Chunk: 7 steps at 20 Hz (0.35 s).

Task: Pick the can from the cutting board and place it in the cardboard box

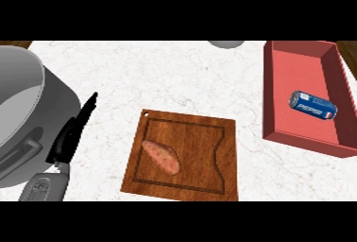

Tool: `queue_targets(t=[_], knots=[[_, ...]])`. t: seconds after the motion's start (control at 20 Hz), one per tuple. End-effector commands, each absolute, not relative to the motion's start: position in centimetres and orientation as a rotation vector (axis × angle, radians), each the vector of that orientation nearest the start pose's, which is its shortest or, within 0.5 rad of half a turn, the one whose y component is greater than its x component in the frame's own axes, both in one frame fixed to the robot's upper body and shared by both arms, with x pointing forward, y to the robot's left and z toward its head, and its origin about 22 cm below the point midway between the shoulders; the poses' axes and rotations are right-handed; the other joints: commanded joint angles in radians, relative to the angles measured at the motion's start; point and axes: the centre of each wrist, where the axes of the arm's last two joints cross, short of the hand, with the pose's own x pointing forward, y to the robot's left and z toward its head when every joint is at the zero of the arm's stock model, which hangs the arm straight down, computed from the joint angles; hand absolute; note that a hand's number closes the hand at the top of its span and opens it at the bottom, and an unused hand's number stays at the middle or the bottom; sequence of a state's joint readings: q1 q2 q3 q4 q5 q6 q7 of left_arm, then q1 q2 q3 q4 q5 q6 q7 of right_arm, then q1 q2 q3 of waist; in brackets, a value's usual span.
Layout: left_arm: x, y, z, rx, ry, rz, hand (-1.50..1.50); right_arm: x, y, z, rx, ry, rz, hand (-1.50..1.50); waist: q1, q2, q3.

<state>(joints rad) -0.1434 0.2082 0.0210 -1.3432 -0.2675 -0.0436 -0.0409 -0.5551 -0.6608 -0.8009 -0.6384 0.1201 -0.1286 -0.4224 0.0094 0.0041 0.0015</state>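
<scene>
The blue Pepsi can (313, 105) lies on its side inside the red open-topped box (301, 139), on the box floor in its nearer half, slanted with its silver end toward the far left. No hand is touching it. The box sits along the right edge of the white marbled bench (174, 75), reaching to the far right corner. Well apart from it, at the middle of the bench's near edge, is the wooden cutting board (202, 142), a small hole at its far left corner. A sweet potato (160, 157) lies on the board's left half. By the bench's left edge the left hand (70, 137) is seen edge-on, fingers straight and pointing to the far side, grasping nothing, just beside a large grey rounded shape (21, 94) that I cannot identify.
</scene>
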Motion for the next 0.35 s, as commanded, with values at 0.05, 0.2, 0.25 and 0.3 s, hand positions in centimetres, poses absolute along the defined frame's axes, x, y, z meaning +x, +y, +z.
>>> queue_targets(t=[0.05,0.2,0.25,0.3], knots=[[28.4,28.4,1.1,0.314,-1.472,-0.441,0.0,25.9,-55.4,7.3,-0.981,-1.708,-0.408,-1.5,0.0,-0.001,0.0],[26.9,27.8,0.1,0.306,-1.464,-0.423,0.0,23.4,-57.6,7.7,-0.991,-1.702,-0.364,-1.5,0.004,0.0,0.001],[27.4,28.4,-0.8,0.333,-1.478,-0.419,0.0,24.7,-56.1,6.2,-1.007,-1.683,-0.336,-1.5,0.0,0.0,0.0],[27.7,28.3,-0.8,0.341,-1.477,-0.418,0.0,26.9,-54.6,6.3,-0.963,-1.677,-0.331,-1.5,0.002,0.0,0.0]])
